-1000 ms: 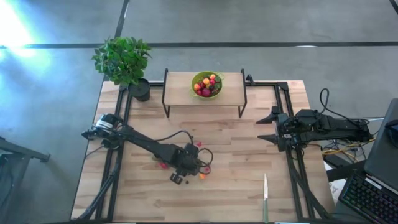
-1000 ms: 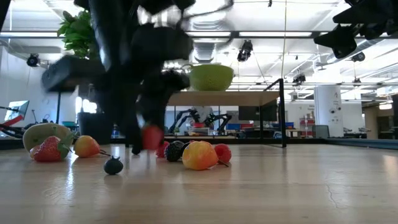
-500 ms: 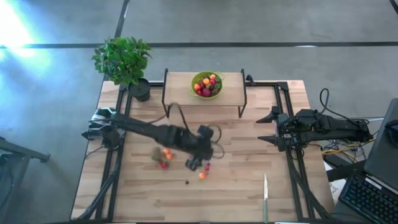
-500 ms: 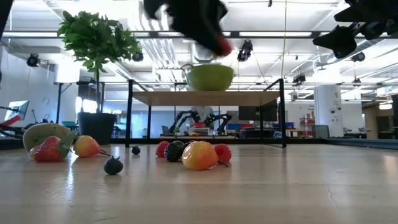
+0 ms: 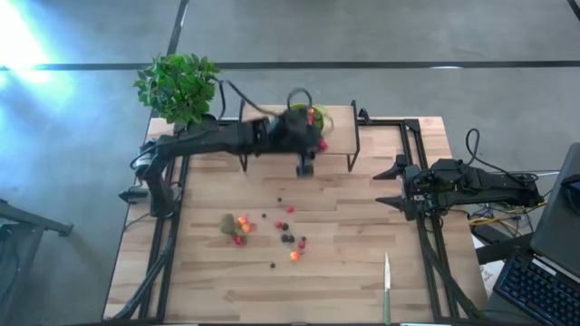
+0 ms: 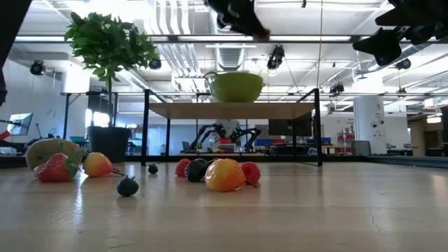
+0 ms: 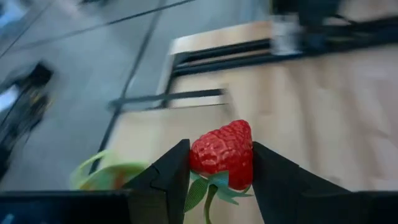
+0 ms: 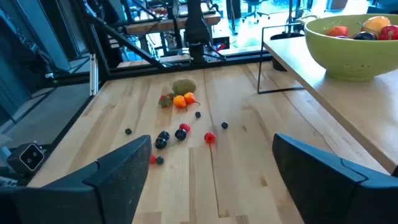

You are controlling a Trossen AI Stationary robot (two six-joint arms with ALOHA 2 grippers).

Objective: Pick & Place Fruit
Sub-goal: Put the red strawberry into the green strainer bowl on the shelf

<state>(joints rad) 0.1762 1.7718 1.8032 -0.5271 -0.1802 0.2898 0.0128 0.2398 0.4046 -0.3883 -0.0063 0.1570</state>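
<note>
From overhead, the butcher-block table (image 5: 344,272) sits on a grey concrete floor with dark seam lines running across it. The left gripper (image 5: 305,165) is up by the little raised shelf (image 5: 263,127) at the far edge, right beside the lime-green bowl (image 5: 319,132), which already has fruit in it. Back toward the near edge from that gripper, the loose fruit (image 5: 288,237) is scattered mid-table, with the brown kiwi (image 5: 227,223) at the end of the cluster nearer the left arm's base. A potted plant (image 5: 179,88) stands at the far corner on the left arm's side, and a knife (image 5: 387,282) lies near the front edge. The right gripper (image 5: 391,186) waits over the table's right edge, fingers spread wide.

Low view: the wood grain fills the foreground, with the kiwi (image 6: 50,150), a strawberry (image 6: 57,168), an orange piece (image 6: 225,175) and dark berries sitting on it. Behind is a big open workshop with ceiling ducts, lights, desks and monitors. The left gripper is barely visible at the top, above the bowl (image 6: 238,87).

Left wrist view: the two fingers are pinching a red strawberry (image 7: 224,155) between them, leaves hanging below it. The bowl rim (image 7: 102,174) is just off to one side, with table and shelf frame blurred beyond.

Right wrist view: the open fingers (image 8: 118,168) frame the table, the fruit cluster (image 8: 183,132) well ahead of them, the bowl (image 8: 354,50) on the shelf off to the side, and lab benches farther back.
</note>
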